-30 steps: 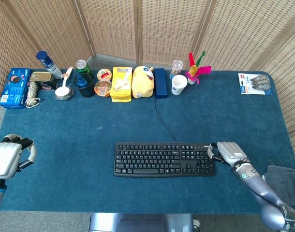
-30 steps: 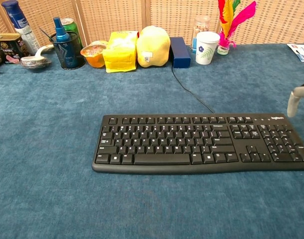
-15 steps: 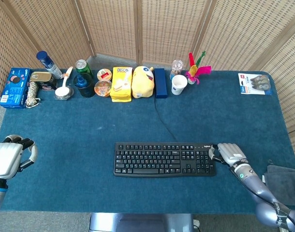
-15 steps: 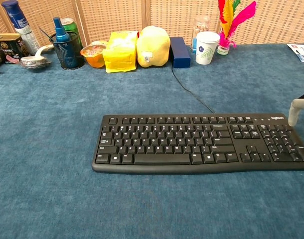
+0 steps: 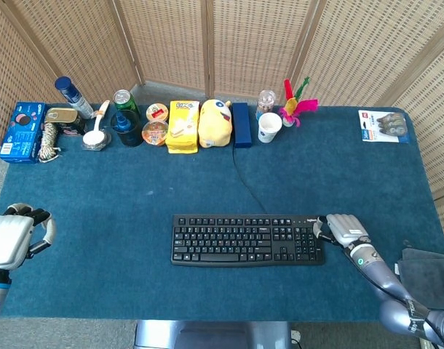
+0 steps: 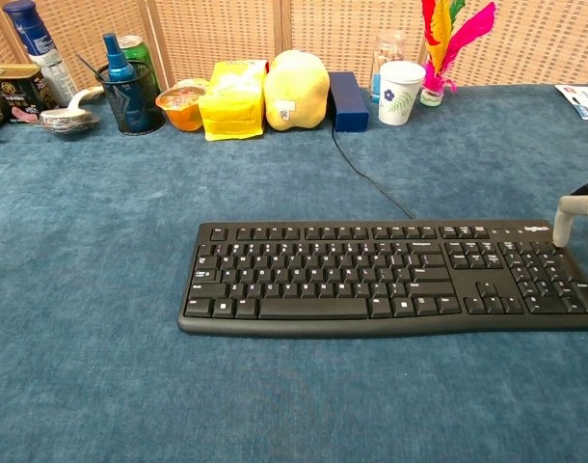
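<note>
- Keyboard point(image 5: 247, 239) lies flat on the blue table point(image 5: 135, 182), at about 6 o'clock from the row of goods along the far edge; its cable point(image 5: 244, 182) runs off toward 12 o'clock.
- Right hand point(image 5: 343, 230) sits at the keyboard's 3 o'clock end, palm down, holding nothing. One finger point(image 6: 565, 220) points down at the top right corner, touching or just above it; I cannot tell which.
- Left hand point(image 5: 12, 236) hangs near the table's 8 o'clock corner, well apart from the keyboard, fingers loosely curled, nothing in it.
- Judgement: to work that corner well, keep the finger upright and press straight down, so the board does not slide toward 9 o'clock.
- Against a second ago: the right hand has shifted a little along the keyboard's end, finger lower; left hand and keyboard unchanged.
</note>
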`<state>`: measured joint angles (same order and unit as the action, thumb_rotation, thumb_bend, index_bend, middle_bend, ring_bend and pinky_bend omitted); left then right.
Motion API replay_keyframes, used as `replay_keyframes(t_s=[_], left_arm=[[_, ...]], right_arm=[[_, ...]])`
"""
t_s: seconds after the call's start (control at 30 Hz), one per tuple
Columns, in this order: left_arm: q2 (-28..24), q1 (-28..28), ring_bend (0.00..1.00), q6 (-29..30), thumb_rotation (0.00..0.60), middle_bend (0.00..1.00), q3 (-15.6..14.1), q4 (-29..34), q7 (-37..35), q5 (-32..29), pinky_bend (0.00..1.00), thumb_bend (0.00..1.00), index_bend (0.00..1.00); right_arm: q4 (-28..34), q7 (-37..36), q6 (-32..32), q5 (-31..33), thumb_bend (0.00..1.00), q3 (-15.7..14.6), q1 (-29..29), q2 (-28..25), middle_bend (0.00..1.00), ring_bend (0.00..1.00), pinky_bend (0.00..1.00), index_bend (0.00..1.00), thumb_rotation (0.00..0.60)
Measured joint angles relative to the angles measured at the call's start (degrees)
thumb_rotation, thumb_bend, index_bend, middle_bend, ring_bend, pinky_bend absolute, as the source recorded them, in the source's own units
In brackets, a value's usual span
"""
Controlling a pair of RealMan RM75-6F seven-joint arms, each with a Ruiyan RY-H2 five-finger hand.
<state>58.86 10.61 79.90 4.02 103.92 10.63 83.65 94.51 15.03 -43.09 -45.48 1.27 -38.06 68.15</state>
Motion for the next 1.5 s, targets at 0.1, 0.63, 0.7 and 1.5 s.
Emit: replay_keyframes(t_s=[0.1, 0.63, 0.7, 1.5], left_arm=[[0.01, 0.00, 0.46, -0.02, 0.012, 0.57, -0.05, -0.13, -0.15, -0.05, 0.28, 0.53, 0.61], [0.14, -0.04, 0.46, 0.17, 0.012, 0.57, -0.27, -0.85, -0.98, -0.01, 0.28, 0.53, 0.61], [0.18, -0.05, 0.46, 0.15, 0.013, 0.57, -0.29, -0.96, -1.10, -0.05, 0.28, 0.53, 0.61], [1.06, -0.91, 0.46, 1.43, 0.015, 0.57, -1.14, -2.03, -2.20, 0.88, 0.28, 0.53, 0.61]], right_arm=[[-0.16, 0.41, -0.04, 0.54, 0.63, -0.26, -0.23, 0.26, 1.00, 1.00, 1.00, 0.39, 0.000], [-0.16, 2.05, -1.07, 2.66, 0.62, -1.14, -1.07, 1.13, 1.00, 1.00, 1.00, 0.39, 0.000], [-0.06, 2.21, -1.26, 2.88, 0.63, -1.18, -1.16, 1.16, 1.00, 1.00, 1.00, 0.39, 0.000], [13.93, -0.91, -14.04, -4.78, 0.62, 0.86, 3.68, -10.40, 0.94, 1.00, 0.91, 0.39, 0.000]])
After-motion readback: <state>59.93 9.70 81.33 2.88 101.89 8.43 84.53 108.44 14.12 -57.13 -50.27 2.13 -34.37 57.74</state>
